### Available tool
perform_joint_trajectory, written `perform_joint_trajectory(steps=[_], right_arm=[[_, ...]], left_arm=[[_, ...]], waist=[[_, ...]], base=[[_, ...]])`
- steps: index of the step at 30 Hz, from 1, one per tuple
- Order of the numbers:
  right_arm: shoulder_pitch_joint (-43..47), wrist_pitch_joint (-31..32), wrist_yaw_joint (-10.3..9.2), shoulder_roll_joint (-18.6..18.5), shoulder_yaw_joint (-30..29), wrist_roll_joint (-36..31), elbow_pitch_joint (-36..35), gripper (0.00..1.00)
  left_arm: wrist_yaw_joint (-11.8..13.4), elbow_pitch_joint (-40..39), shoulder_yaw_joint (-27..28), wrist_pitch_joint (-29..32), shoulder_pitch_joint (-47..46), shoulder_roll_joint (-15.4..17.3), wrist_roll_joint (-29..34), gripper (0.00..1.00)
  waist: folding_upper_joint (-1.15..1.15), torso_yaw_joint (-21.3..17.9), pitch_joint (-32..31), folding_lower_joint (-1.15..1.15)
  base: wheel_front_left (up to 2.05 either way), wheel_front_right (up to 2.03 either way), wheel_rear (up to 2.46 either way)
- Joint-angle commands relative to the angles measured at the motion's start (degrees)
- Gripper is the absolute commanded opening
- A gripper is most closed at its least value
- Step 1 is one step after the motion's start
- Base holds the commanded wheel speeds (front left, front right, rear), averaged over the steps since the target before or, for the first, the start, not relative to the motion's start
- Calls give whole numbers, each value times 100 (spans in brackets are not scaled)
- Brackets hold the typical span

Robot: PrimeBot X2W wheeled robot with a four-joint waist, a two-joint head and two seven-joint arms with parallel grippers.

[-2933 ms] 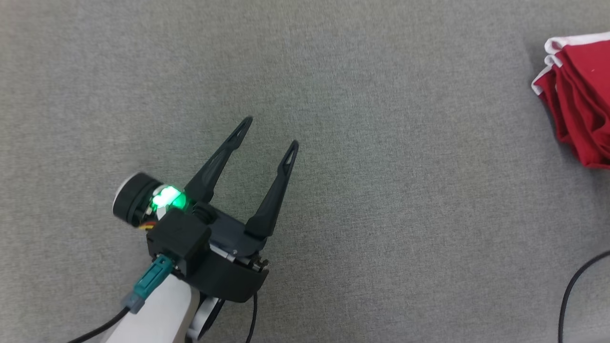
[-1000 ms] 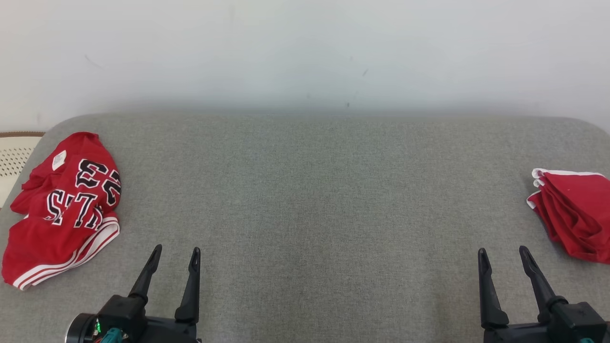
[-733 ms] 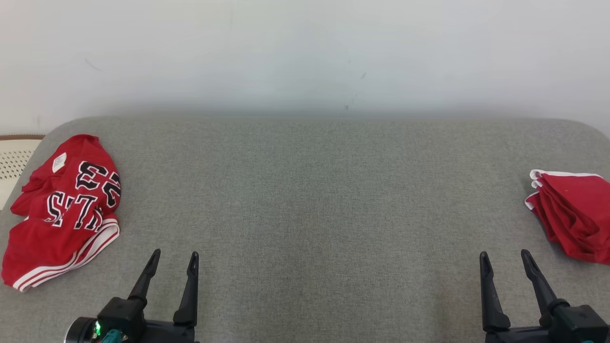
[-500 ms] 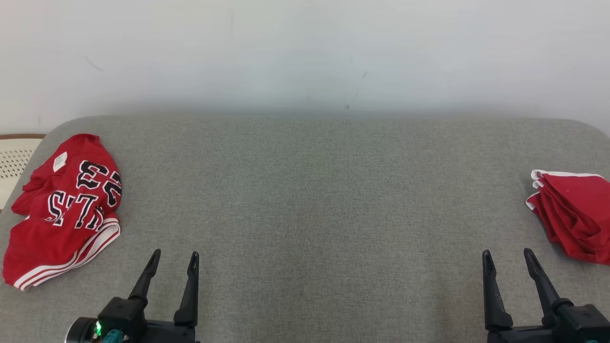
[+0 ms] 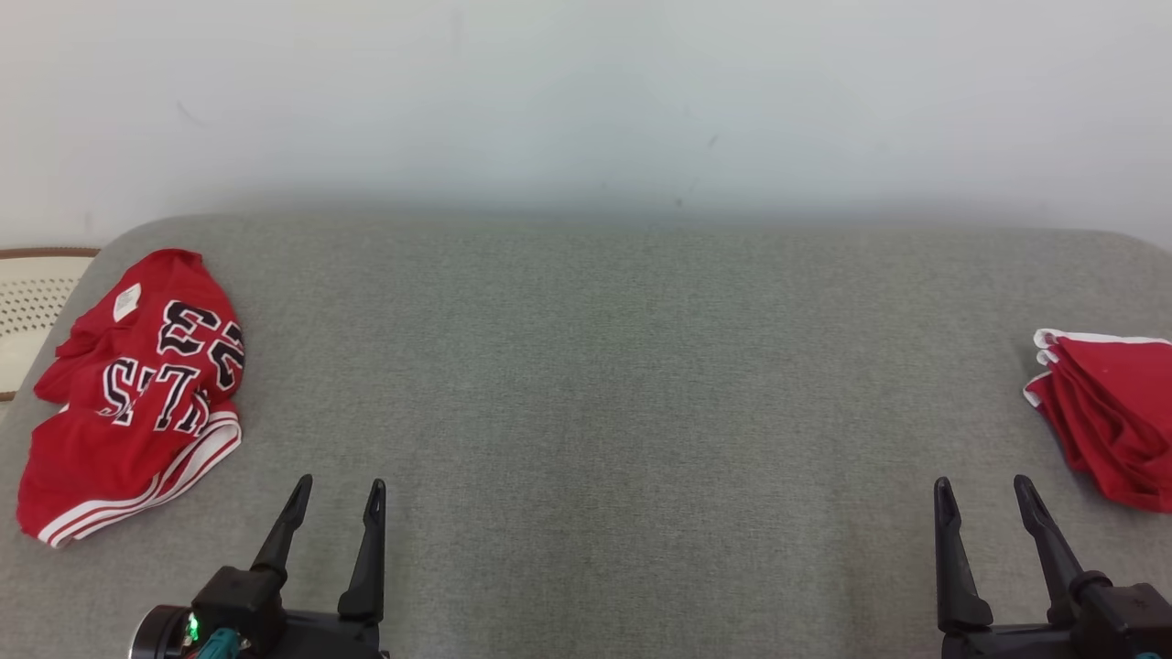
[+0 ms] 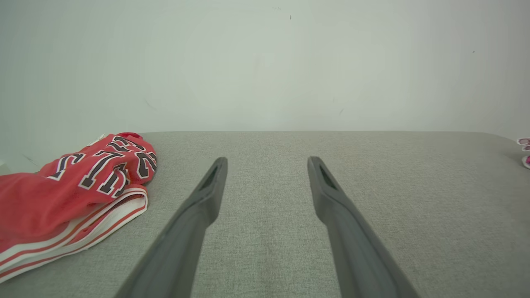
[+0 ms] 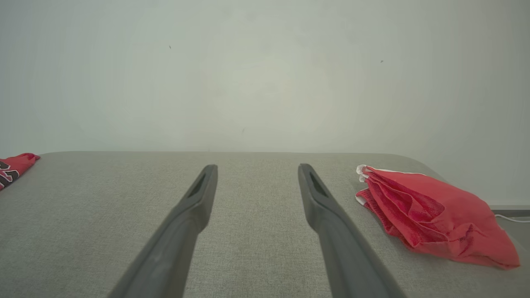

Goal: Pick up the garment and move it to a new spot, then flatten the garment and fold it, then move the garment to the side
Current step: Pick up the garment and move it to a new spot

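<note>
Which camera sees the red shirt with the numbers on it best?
The head view. It looks down on the whole numbered jersey, lettering and white stripes included. The left wrist view sees it low and side-on, cut off at the edge. The right wrist view catches just a corner.

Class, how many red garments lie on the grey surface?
2: a lettered jersey at the left edge; a plain red garment at the right edge. None appears hidden.

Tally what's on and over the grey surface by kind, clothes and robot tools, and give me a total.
Red garments: 2, the lettered jersey and the white-trimmed bundle
Tools: 2, the left tool and the right tool, both open
Total: 4
</note>
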Motion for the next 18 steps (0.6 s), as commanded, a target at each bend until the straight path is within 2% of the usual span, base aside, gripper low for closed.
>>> perform_joint_trajectory(steps=[1, 6, 11, 12, 15, 16, 18], right_arm=[[30, -5, -6, 8, -8, 18, -27, 100], [16, 2, -6, 8, 28, 13, -59, 100], [-34, 12, -6, 9, 76, -7, -65, 100], [-34, 12, -6, 9, 76, -7, -65, 100], [-95, 23, -6, 8, 131, -5, -64, 100], [-106, 21, -6, 8, 160, -33, -67, 100], [-120, 28, -6, 8, 189, -35, -64, 100]], left_arm=[[12, 9, -4, -25, -65, -1, -35, 100], [21, -22, 22, -31, -130, -49, -61, 100], [21, -62, 65, -36, -116, -100, -114, 100], [21, -62, 65, -36, -116, -100, -114, 100], [32, -69, 102, -39, -73, -112, -124, 100], [22, -62, 112, -40, -43, -129, -136, 100], [33, -65, 136, -37, -20, -122, -141, 100]], waist=[[0, 112, 10, 0], [0, 539, 57, 0], [0, 1136, 72, 0], [0, 1136, 72, 0], [0, 1478, 77, 0], [0, 1702, 70, 0], [0, 1784, 72, 0]], base=[[0, 0, 0], [0, 0, 0], [0, 0, 0], [0, 0, 0], [0, 0, 0], [0, 0, 0], [0, 0, 0]])
